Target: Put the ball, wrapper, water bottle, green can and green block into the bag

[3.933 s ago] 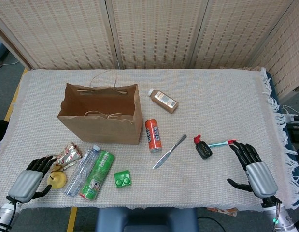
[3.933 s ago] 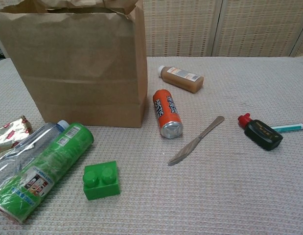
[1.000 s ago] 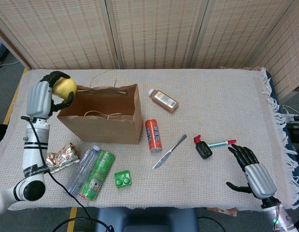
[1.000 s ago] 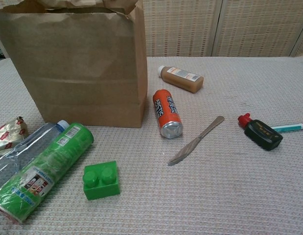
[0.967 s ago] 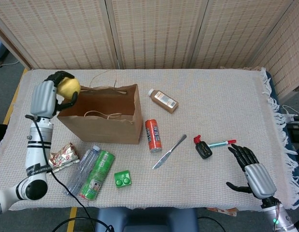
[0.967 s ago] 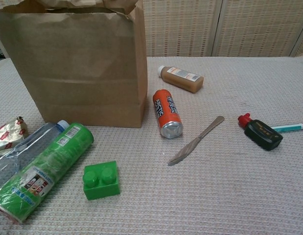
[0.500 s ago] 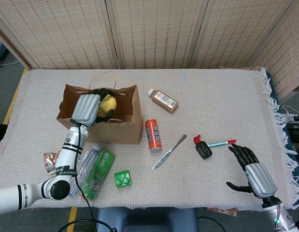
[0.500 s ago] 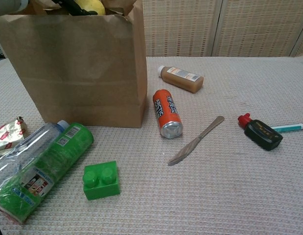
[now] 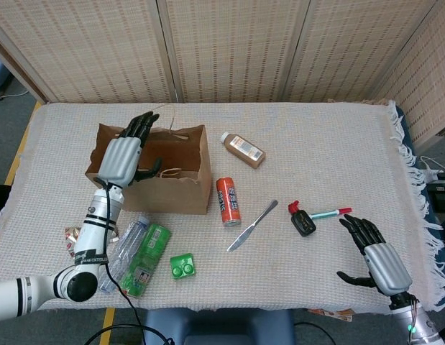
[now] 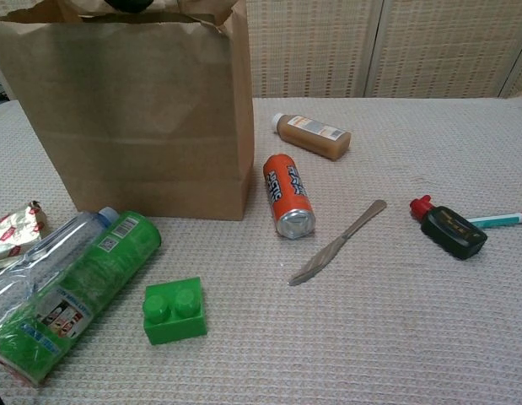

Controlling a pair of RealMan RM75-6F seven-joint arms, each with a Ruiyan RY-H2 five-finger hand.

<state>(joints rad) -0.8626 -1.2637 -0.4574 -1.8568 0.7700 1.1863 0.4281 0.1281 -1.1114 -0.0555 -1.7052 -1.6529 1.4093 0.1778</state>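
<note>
My left hand [image 9: 126, 152] hovers over the open brown paper bag [image 9: 180, 185] with its fingers spread and nothing in it. The yellow ball is out of sight. In front of the bag lie the green can [image 9: 146, 259] [image 10: 75, 293], the clear water bottle [image 9: 126, 242] [image 10: 33, 260] and the green block [image 9: 182, 265] [image 10: 174, 310]. The crumpled wrapper [image 9: 70, 239] [image 10: 13, 232] lies to their left. My right hand [image 9: 377, 256] hovers open over the table's near right, holding nothing.
An orange can [image 9: 228, 200], a brown bottle [image 9: 243, 149], a butter knife [image 9: 251, 225], a black and red item [image 9: 302, 218] and a pen [image 9: 330, 213] lie right of the bag. The cloth-covered table [image 9: 315, 144] ends in a fringe on the right.
My left hand carried the ball over the bag and let it go; the fingers now stand spread and the ball no longer shows. The right hand stayed put.
</note>
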